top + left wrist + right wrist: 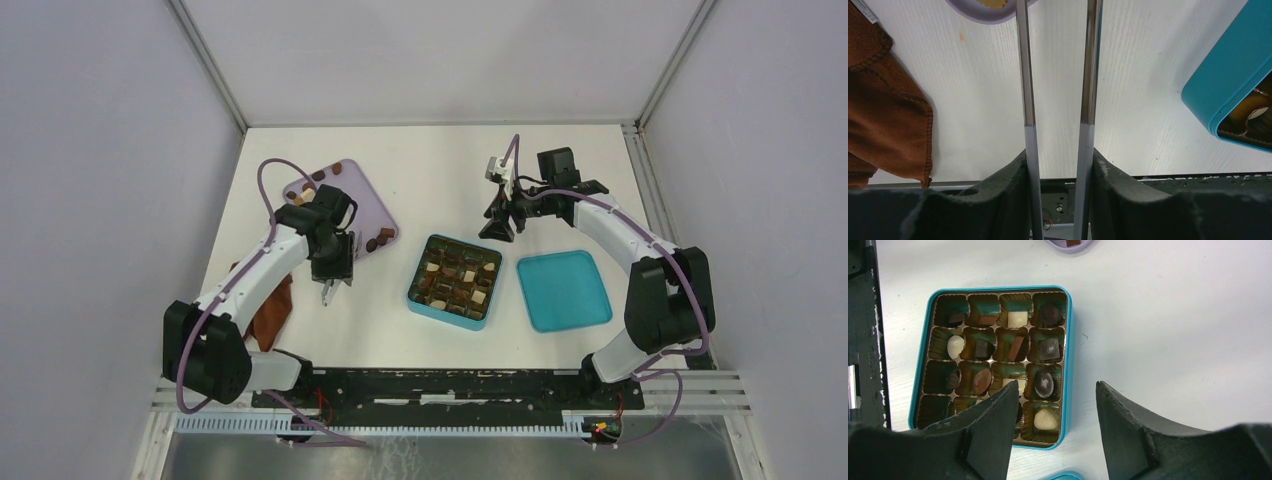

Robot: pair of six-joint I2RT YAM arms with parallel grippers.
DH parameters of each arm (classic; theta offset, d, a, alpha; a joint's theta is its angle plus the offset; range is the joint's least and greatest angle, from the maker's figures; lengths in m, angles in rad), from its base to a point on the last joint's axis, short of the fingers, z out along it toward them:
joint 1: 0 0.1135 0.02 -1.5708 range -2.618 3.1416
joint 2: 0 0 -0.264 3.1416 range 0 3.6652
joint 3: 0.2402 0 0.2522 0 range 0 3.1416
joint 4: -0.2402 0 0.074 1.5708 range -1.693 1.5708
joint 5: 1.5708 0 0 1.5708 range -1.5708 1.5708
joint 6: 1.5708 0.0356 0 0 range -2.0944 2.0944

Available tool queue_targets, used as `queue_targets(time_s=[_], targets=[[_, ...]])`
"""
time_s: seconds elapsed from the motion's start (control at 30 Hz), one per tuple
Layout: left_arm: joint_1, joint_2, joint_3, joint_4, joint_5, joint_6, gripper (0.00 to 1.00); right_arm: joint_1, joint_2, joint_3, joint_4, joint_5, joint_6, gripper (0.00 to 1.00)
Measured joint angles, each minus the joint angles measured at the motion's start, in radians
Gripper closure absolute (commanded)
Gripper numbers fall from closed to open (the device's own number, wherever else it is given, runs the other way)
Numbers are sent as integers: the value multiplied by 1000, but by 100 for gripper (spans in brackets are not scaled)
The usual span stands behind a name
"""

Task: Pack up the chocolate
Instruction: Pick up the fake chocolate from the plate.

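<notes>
Your left tool (329,291) hangs over bare table (450,170) with its two thin blades apart, gripping nothing. Beside it lie the brown cloth (883,110) and the lilac tray (372,205), where a few chocolates (378,240) sit. Your right tool (1053,405) is spread and empty above the teal box (1070,340), most cells filled. The lid (563,290) lies just beside the box.

We see a fuzzy, stitched-edge brown cloth (883,110) on a matt white table (978,100), polished metal fingers (1025,75), a smooth teal box (1068,355) and glossy chocolates (1044,381) in shiny crinkled cups (1010,302).
</notes>
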Motion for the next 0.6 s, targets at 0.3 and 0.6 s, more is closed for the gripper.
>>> queue_targets(time_s=[0.3, 0.6], targets=[[13, 7, 7, -1, 0, 4, 53, 0, 1, 0, -2, -5, 0, 37], [13, 7, 19, -19, 3, 4, 53, 0, 1, 0, -2, -11, 0, 37]])
